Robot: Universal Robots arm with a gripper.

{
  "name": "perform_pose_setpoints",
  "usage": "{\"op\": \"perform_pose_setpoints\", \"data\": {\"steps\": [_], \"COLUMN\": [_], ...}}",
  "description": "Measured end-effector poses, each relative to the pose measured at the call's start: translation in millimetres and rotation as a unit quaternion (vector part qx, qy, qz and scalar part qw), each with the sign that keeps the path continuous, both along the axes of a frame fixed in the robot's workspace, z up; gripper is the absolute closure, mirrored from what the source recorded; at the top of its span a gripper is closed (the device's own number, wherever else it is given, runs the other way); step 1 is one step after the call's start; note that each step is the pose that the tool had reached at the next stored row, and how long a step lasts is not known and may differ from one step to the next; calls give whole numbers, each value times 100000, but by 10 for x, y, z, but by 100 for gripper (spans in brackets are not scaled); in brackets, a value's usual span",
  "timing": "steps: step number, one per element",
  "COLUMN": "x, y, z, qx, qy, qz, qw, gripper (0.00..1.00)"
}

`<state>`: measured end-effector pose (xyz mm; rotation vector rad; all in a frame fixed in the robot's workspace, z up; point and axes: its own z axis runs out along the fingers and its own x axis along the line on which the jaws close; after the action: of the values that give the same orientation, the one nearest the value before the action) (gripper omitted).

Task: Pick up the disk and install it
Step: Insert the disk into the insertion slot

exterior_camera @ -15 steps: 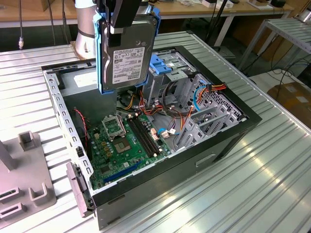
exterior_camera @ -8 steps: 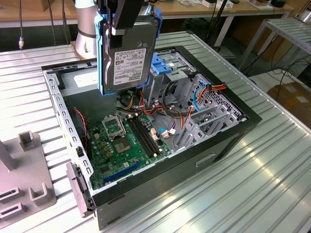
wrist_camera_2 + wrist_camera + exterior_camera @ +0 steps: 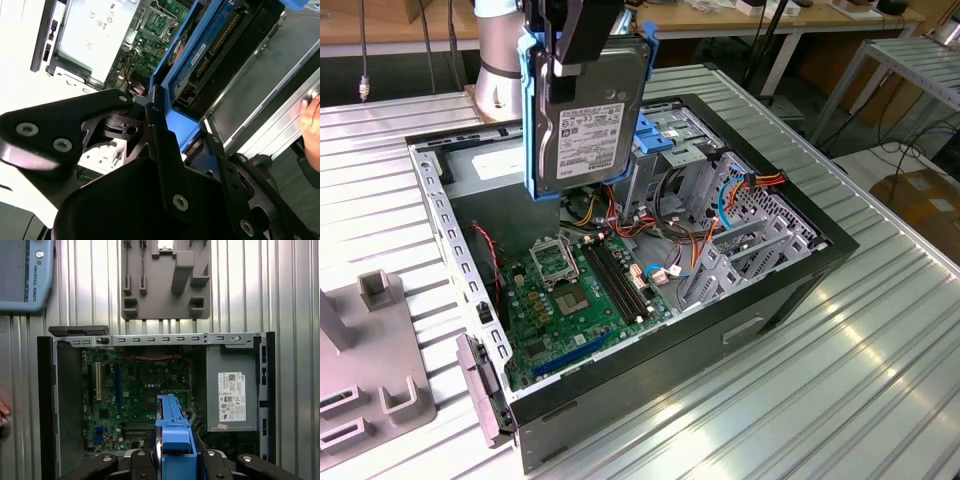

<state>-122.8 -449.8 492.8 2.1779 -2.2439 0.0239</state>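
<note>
Blue plastic rails are framing the disk [image 3: 588, 120], which is hanging upright in the air with its white label facing the exterior camera. The tool [image 3: 572, 35] is clenching it at the upper edge. In the second wrist view a black finger [image 3: 162, 150] is lying against the blue rail.

The disk is hovering over the open computer case [image 3: 790, 290], which is lying on its side on the ribbed metal table [image 3: 880, 380]. In the first wrist view the disk [image 3: 175, 427] is showing edge-on above the green motherboard [image 3: 135, 385], beside the grey power supply box [image 3: 232, 395] with its white sticker. A metal drive cage [image 3: 670, 140] with a blue tab is standing just beside the disk on the exterior view's right.

A grey fixture [image 3: 370, 380] is sitting on the table beyond the case's open rim. A person's hand [image 3: 311, 119] is showing near the case.
</note>
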Motion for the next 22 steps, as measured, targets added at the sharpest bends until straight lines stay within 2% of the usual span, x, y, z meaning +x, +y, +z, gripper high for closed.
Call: {"op": "perform_pose_setpoints", "data": {"steps": [4,10,13,18,22], "x": [38,195,231,251,263], "y": [-2,-2,-9,-43,-88], "z": [0,-4,-5,-6,-7], "qx": [-3,2,-1,-3,0], "qy": [1,0,1,6,2], "qz": [1,1,-1,-2,-2], "qw": [100000,100000,100000,100000,100000], "gripper": [63,63,63,63,63]}}
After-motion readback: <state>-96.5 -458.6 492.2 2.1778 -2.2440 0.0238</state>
